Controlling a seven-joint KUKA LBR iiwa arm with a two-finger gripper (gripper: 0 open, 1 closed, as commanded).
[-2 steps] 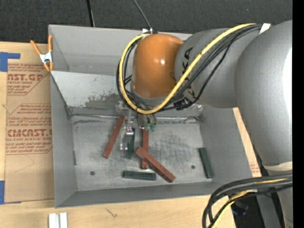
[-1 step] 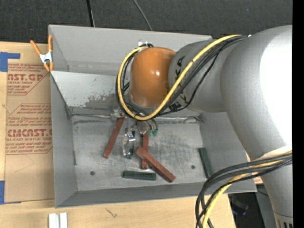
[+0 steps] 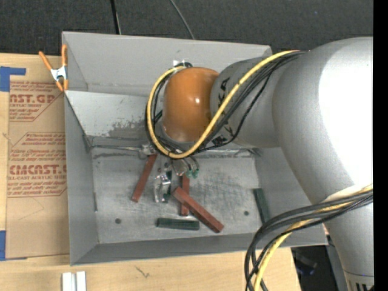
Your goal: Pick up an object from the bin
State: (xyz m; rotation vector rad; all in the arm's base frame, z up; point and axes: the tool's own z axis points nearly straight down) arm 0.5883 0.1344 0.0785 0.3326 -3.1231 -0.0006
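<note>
My gripper (image 3: pixel 162 190) hangs below the orange cover, low over the middle of the bin floor. Just left of it a brown stick (image 3: pixel 143 179) lies slanted, its top end near the back wall. Right of the gripper a longer brown stick (image 3: pixel 200 214) runs diagonally towards the front right, and a short brown stick (image 3: pixel 182 202) lies against its upper end. I cannot see anything held by the gripper.
A dark green stick (image 3: pixel 177 224) lies flat near the front wall, below the gripper. Another dark green stick (image 3: pixel 261 204) rests by the right wall. The arm and its cables cover the bin's back right part.
</note>
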